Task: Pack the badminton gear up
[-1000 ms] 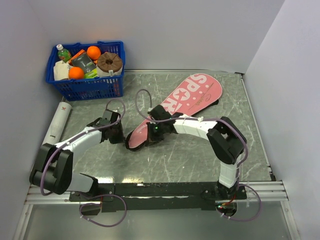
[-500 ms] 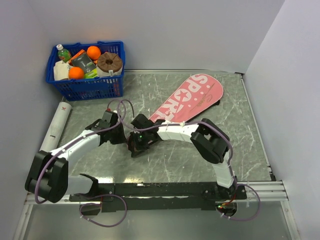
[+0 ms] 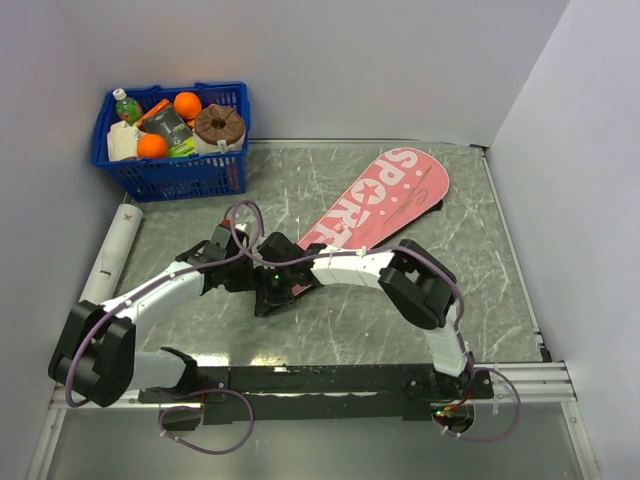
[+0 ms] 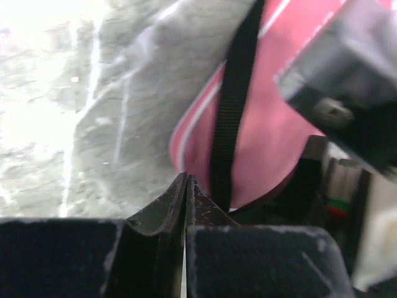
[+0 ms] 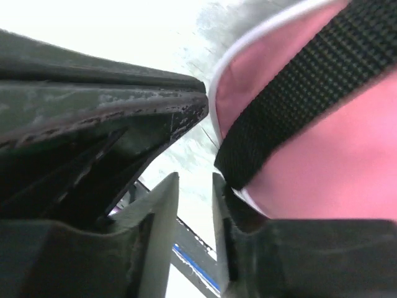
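The pink "SPORT" case lies diagonally on the table, wide end at the back right, narrow end near the front centre. Both grippers meet at that narrow end. My left gripper is shut, empty, with its tips just left of the case's narrow end and its black strap. My right gripper has a narrow gap between its fingers, nothing in it, right beside the case and strap. The long white tube lies at the far left. Rackets and shuttlecocks are out of view.
A blue plastic basket with oranges, a bottle and other items stands at the back left corner. White walls close in on the left, back and right. The arm bases sit on a rail at the near edge.
My right gripper has slid left along the case to its narrow end, close against the left gripper. The left gripper has edged right. The case has shifted slightly.
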Robot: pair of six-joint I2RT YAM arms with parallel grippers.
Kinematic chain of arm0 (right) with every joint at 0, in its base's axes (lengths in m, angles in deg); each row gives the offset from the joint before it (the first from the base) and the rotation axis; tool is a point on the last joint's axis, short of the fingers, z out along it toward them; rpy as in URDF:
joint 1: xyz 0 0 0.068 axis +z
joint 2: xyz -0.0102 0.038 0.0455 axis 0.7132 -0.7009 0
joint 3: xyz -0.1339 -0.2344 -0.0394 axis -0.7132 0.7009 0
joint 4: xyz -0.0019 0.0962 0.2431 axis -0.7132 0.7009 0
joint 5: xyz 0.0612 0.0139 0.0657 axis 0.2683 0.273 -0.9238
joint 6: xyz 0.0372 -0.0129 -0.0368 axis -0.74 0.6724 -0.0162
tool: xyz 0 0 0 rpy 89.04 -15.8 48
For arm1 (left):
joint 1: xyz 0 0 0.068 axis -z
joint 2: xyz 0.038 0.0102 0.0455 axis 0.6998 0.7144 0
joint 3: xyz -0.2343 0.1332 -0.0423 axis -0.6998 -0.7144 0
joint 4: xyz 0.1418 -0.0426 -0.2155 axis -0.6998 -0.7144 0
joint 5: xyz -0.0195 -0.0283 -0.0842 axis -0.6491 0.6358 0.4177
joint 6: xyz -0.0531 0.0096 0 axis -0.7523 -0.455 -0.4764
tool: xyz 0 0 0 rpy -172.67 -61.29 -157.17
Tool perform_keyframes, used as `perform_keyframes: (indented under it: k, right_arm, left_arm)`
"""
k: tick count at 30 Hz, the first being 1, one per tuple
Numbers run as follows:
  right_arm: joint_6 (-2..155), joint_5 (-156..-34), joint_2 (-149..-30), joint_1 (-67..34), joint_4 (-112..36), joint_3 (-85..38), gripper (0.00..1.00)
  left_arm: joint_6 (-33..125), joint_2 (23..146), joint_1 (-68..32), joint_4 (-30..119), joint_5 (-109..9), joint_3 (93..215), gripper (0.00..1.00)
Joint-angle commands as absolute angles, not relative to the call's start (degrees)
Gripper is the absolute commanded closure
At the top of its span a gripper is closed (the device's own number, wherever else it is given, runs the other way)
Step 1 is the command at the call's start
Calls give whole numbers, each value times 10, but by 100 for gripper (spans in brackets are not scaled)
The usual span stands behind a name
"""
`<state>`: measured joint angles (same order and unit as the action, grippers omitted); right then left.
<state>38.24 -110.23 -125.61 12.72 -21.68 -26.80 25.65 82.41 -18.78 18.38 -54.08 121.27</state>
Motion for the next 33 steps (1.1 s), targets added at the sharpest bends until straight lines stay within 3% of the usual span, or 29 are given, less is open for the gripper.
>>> perform_keyframes:
  k: [1, 11, 14, 16, 18, 20, 23, 24, 33]
  right_arm:
    - [391, -1056, -1178, 128, -231, -241, 59]
    - [432, -957, -1018, 97, -146, -155, 31]
    - [459, -924, -969, 77, -115, -132, 28]
    - [474, -887, -939, 66, -108, -109, 25]
    - [501, -860, -891, 47, -107, -89, 0]
    - [525, -849, -854, 25, -101, -78, 0]
    - [551, -819, -812, -22, -86, -62, 0]
    - [559, -810, -802, -41, -85, -60, 0]
    - [589, -650, -765, -69, 10, -125, 0]
  left_arm:
    - [249, 809, -176, 223, -494, 1231, 93]
    - [248, 800, -176, 213, -535, 1233, 89]
    - [249, 787, -176, 223, -542, 1234, 85]
    - [251, 769, -176, 228, -555, 1233, 77]
    - [256, 747, -176, 239, -559, 1233, 70]
    - [263, 722, -176, 251, -559, 1233, 63]
    - [280, 687, -176, 260, -569, 1236, 29]
    - [284, 680, -176, 261, -574, 1242, 2]
    - [307, 630, -176, 263, -635, 1270, 3]
